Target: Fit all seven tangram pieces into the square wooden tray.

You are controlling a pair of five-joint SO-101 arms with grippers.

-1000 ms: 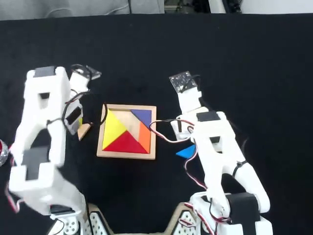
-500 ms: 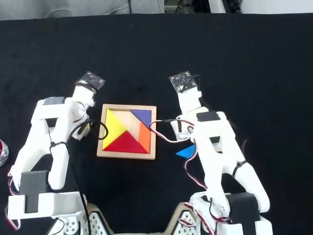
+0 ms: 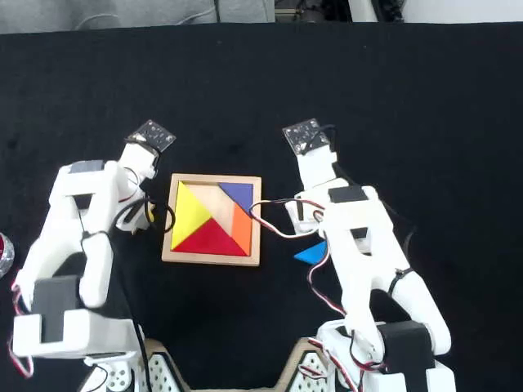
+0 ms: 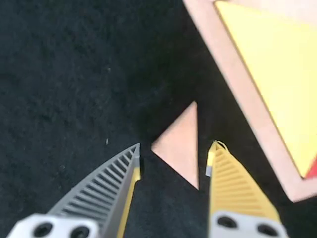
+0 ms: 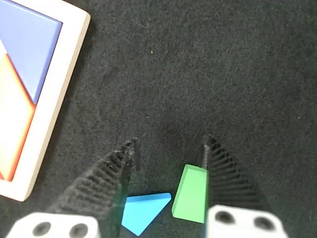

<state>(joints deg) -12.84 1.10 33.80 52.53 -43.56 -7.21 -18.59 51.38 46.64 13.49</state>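
Lowered, left claw (image 4: 175, 146) straddles tan triangle (image 4: 181, 152) beside partly cropped tray (image 4: 237, 84).

Counter (image 3: 409, 106), black fabric-covered. Lying directly on it: a square wooden tray (image 3: 211, 260) near the middle; a small tan triangle (image 4: 179, 151) just beside one outer edge of the tray; a blue triangle (image 3: 311, 253) and a green four-sided piece (image 5: 190, 193) close together off the opposite edge.

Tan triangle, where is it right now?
The tan triangle lies between the open fingers of the left gripper in the left wrist view, just outside the wooden tray, by the yellow piece.
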